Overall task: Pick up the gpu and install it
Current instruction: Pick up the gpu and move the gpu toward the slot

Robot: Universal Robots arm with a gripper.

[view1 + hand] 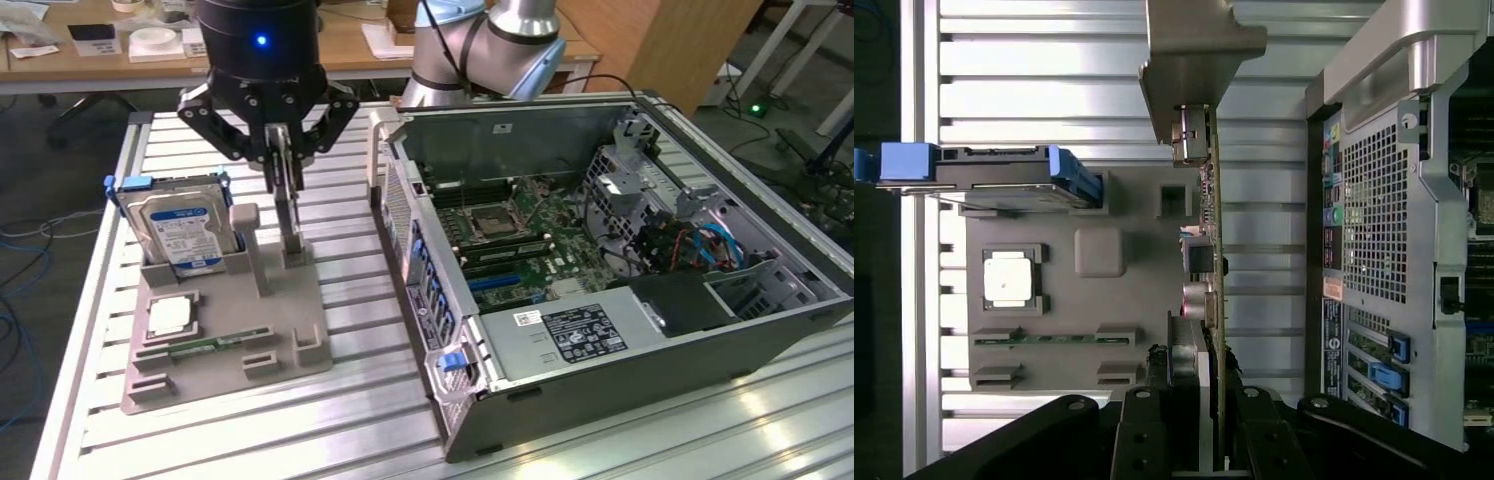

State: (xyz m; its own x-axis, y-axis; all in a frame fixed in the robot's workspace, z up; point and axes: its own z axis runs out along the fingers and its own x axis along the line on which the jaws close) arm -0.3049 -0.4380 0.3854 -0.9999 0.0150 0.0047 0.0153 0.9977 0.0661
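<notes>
**Inspector:** State of the fingers (1182, 400)?

**Assistant:** Narrow. They are closed on the gpu (288, 228), one on each face, gripping its upper edge. The black arm head hangs directly above.

**Inspector:** Location of the gpu?

**Assistant:** Upright and edge-on over the grey holder (227, 330), at the holder's side nearer the computer case (747, 330). Its lower end meets a post of the holder. I cannot tell whether it is seated there or lifted clear. In the wrist view the green board shows as a thin line running away from the fingers, with the silvery bracket (1199, 70) at one end.

**Inspector:** Other items on the holder?

**Assistant:**
- A blue-labelled hard drive (180, 225) stands upright, to the exterior view's left of the gpu and apart from it.
- A pale square processor (171, 317) lies flat in its pocket.
- A narrow memory stick (214, 343) lies in a slot just beside the processor.

**Inspector:** Condition of the case?

**Assistant:** It lies on its side on the slatted metal table (360, 410), to the exterior view's right of the holder, with the side panel off. The motherboard (514, 240) is exposed. The power supply (574, 335) sits at the near end, label up.
</notes>
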